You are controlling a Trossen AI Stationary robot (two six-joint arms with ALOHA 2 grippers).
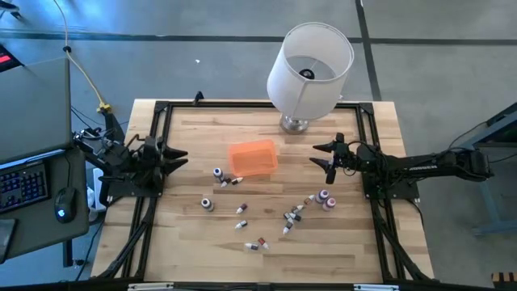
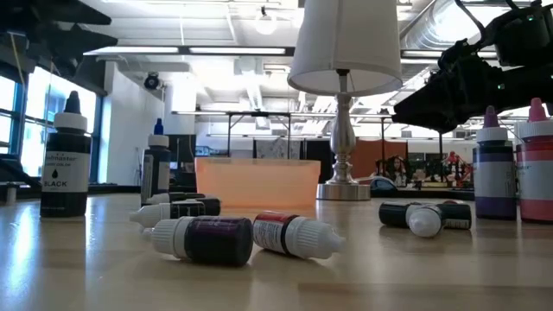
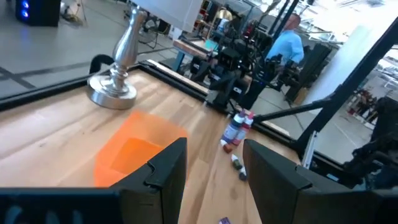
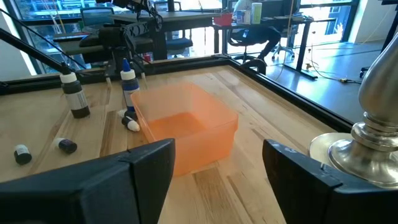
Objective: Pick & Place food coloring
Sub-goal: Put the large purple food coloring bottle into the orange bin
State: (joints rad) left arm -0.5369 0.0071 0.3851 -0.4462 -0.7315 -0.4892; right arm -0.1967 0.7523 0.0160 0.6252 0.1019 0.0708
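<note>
No pick was yet under way: the tiny whitish food coloring bottles (image 1: 266, 212) lay scattered near the translucent orange plastic box (image 1: 253, 157), the left gripper (image 1: 179, 158) and right gripper (image 1: 317, 155) were held spread and empty, a reach was judged next, and "BLACK" was read on one label.

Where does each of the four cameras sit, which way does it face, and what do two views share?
High: overhead, facing down; both arms, left gripper, right gripper.
Low: table-top height, facing the room; both dark arms overhead.
Left wrist: behind its open fingers, facing the translucent orange plastic box.
Right wrist: behind its open fingers, facing that box.
Shared: the silver-based lamp with white shade.
</note>
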